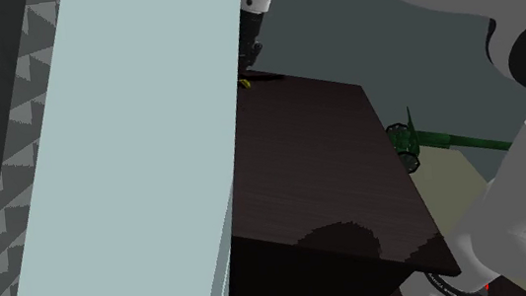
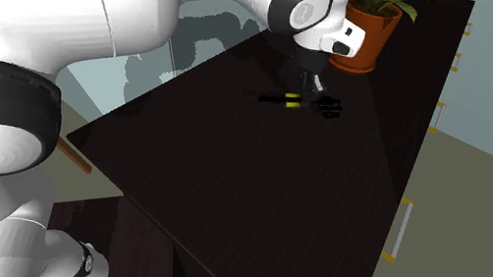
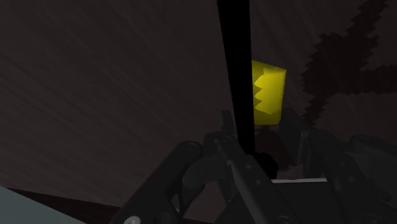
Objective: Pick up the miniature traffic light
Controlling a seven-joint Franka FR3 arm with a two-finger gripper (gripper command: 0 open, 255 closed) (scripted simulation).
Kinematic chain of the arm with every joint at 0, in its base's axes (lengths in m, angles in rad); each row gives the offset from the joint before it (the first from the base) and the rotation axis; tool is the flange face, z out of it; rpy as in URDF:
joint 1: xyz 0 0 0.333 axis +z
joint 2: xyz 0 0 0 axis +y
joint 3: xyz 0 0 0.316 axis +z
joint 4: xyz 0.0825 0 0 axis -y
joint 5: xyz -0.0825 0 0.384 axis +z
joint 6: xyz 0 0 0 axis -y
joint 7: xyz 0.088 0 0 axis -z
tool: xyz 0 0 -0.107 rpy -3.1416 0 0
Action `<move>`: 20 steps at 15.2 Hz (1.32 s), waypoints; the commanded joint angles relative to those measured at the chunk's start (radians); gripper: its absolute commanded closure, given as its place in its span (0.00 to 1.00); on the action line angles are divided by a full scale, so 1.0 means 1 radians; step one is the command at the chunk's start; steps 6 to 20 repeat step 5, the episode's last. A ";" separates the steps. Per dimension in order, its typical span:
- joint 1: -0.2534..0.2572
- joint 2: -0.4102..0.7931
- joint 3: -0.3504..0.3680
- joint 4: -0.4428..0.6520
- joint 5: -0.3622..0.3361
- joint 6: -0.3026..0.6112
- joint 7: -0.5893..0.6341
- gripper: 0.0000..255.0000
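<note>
Traffic light (image 2: 299, 101): lies flat on the dark desk (image 2: 257, 194), a thin black pole with yellow bands, near the potted plant (image 2: 362, 42).
Pincer (image 2: 309, 90): down low, right over the traffic light. I cannot tell whether it is spread or already pinching the pole.
Wrist view: the black pole (image 3: 234, 63) runs straight out from the pincer (image 3: 257, 127), with a yellow block just beside it.
Risk, slip: the pole looks thin and lies flat, so a squeeze that is off-line could roll it or push it aside.
Risk, droop: if the hold is far from the middle, the longer end may sag or twist out on the lift.
Risk, scrape: the pincer is very close to the desk, and going any lower could jam it against the top.
Risk, plant: a swinging pole could knock the pot nearby.
Writing: no brand, label or lettering can be read.
</note>
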 commanded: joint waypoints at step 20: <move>0.003 0.014 0.001 0.074 -0.004 -0.061 0.004 1.00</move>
